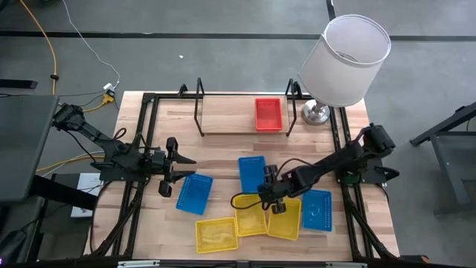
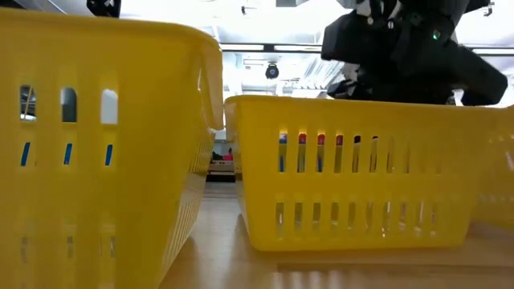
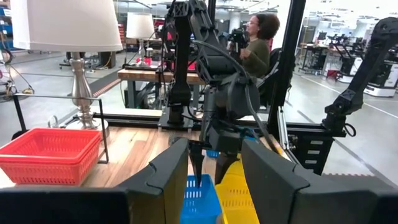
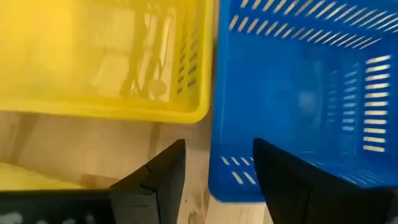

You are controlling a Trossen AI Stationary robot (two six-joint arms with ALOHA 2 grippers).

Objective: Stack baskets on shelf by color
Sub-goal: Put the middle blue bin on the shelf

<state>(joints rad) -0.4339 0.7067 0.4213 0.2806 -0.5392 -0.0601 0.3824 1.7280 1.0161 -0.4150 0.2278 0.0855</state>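
A red basket (image 1: 268, 114) stands on the shelf (image 1: 223, 119) at the table's far side. Three blue baskets (image 1: 253, 173) (image 1: 195, 193) (image 1: 317, 208) and three yellow baskets (image 1: 251, 216) (image 1: 285, 217) (image 1: 216, 234) sit on the table. My right gripper (image 4: 214, 177) is open and points down. Its fingers stand on either side of the middle blue basket's near corner (image 4: 217, 180), beside a yellow basket (image 4: 106, 56). My left gripper (image 1: 186, 167) is open and level, just left of the left blue basket (image 3: 199, 199).
A lamp with a white shade (image 1: 346, 59) stands at the table's far right corner, beside the shelf's right end loop. Bare wood shows on the shelf left of the red basket. A person (image 3: 255, 46) sits in the room beyond the table.
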